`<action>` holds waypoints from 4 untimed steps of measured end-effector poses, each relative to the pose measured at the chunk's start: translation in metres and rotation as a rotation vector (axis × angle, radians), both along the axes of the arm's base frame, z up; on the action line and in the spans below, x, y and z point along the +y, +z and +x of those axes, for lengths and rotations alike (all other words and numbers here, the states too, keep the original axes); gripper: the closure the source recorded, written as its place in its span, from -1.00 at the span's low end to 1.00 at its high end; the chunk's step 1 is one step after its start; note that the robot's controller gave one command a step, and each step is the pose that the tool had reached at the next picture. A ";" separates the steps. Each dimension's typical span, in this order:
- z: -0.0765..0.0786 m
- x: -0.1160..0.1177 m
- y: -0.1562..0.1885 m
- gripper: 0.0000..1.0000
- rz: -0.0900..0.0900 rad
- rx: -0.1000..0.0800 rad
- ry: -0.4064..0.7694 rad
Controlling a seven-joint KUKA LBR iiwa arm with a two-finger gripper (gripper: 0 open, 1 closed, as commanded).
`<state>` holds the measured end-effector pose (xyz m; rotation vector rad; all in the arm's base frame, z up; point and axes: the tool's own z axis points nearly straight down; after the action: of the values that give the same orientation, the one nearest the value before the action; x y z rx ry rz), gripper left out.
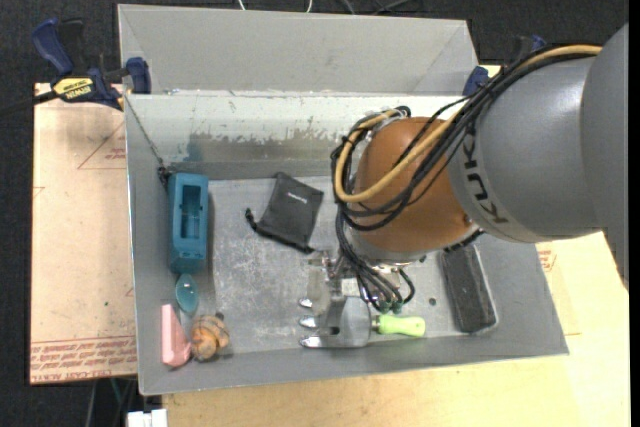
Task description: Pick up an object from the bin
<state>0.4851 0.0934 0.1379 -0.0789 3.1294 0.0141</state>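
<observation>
Hand (328, 320): spread, nothing between its tips; set low at the bin's (250, 140) front, probably ready to close on something flat.
Nearest thing: green-handled tool (400, 325), lying just beside the hand, the likeliest pick.
Arm: enters from the right, wrist turned steeply downward.
Farther off: black pouch (290, 210) behind; blue block (189, 220) by the left wall.

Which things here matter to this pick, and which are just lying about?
In play: gripper; small green-handled tool beside it, near the front wall.
Lying about: blue plastic block; black square pouch; dark grey long bar; pink bar; brown rounded lump.
</observation>
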 end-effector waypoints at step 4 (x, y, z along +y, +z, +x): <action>0.001 0.018 -0.008 -1.00 0.003 0.002 -0.092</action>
<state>0.4863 0.1111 0.1298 0.0647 3.1310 0.0174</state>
